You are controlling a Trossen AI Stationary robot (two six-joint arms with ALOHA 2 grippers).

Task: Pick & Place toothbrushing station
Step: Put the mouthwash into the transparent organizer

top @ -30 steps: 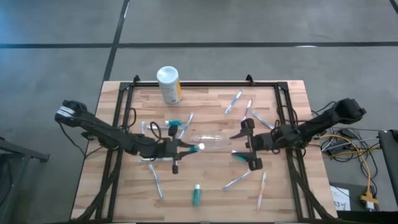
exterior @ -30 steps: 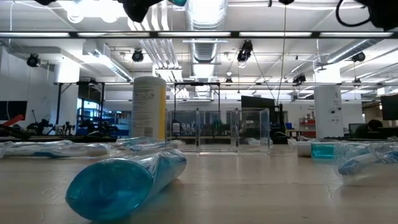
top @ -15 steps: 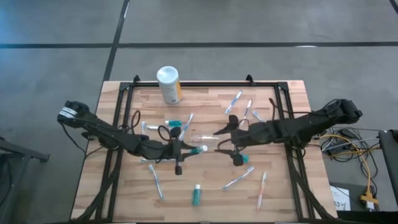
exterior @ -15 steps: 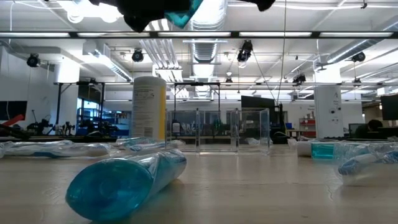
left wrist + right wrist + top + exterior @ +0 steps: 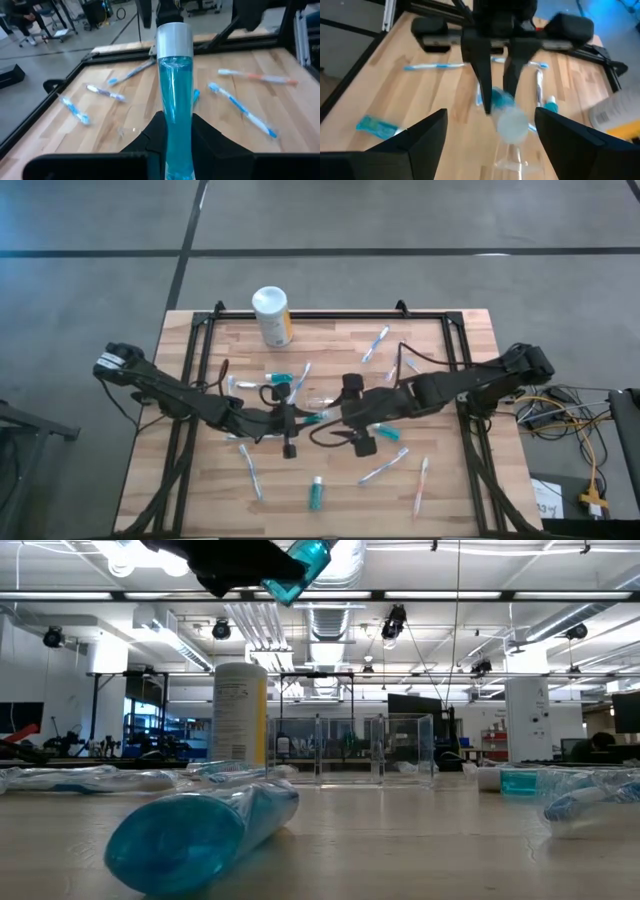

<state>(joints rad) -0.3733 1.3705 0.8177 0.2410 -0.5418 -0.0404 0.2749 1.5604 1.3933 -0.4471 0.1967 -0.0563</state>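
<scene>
The left gripper (image 5: 175,135) holds a teal tube (image 5: 175,95) up in the air over the middle of the table (image 5: 470,330), fingers squeezed narrow around it, with the white cap (image 5: 174,39) pointing away from the arm. In the low view the tube shows tilted near the top, well above the wood. The big change is the right gripper (image 5: 357,415): a moment ago it was over by the right side of the table, and now it has slid in close to the left one, with its fingers spread wide and nothing in them. In the right wrist view its two dark fingers (image 5: 427,131) sit on each side of the tube's cap, not touching it yet. This looks like a hand-off (one arm giving the tube to the other). The clear box with compartments stands upright just beside the two grippers, partly hidden by them. Toothbrushes (image 5: 378,472) and three other teal tubes (image 5: 317,494) lie scattered on the wood. I think most of the tidying is not done yet.
</scene>
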